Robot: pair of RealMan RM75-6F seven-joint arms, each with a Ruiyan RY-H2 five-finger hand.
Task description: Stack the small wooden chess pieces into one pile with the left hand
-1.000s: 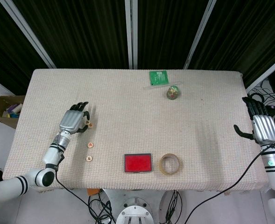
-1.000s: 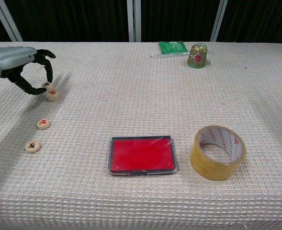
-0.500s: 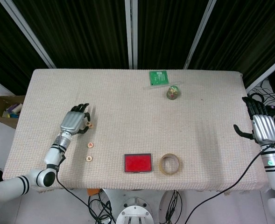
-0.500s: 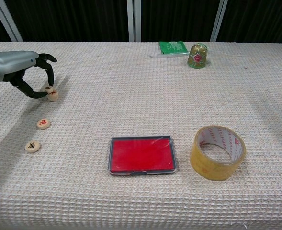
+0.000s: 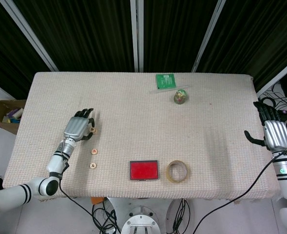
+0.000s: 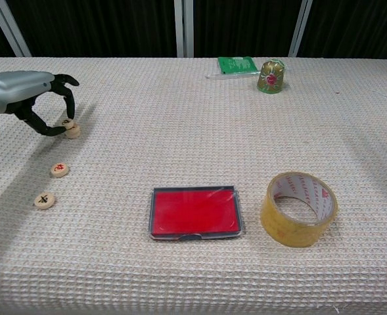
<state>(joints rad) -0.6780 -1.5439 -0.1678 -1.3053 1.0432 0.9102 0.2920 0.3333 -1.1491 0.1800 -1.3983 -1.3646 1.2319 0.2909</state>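
Three small round wooden chess pieces lie loose on your left side of the woven beige table (image 6: 200, 118), and a fourth one (image 6: 67, 123) is pinched between the thumb and a fingertip of your left hand (image 6: 29, 98). That held piece sits directly over the farthest disc (image 6: 73, 131), touching it or nearly so; you cannot tell from either view whether it has full contact. The other dark fingers curl above it. Nearer the table's front edge sits a disc with a red mark (image 6: 60, 170), and nearest of all a disc with a dark mark (image 6: 45, 200); both lie flat, apart from each other and from the pair.

Your right hand (image 5: 275, 131) hangs off the table's right edge with its fingers spread, holding nothing.

Toward the front centre rests a flat red rectangular case (image 6: 194, 212), with a roll of yellowish tape (image 6: 299, 209) just beside it. At the far edge lie a green packet (image 6: 236, 63) and a small foil-wrapped cone (image 6: 271, 76).
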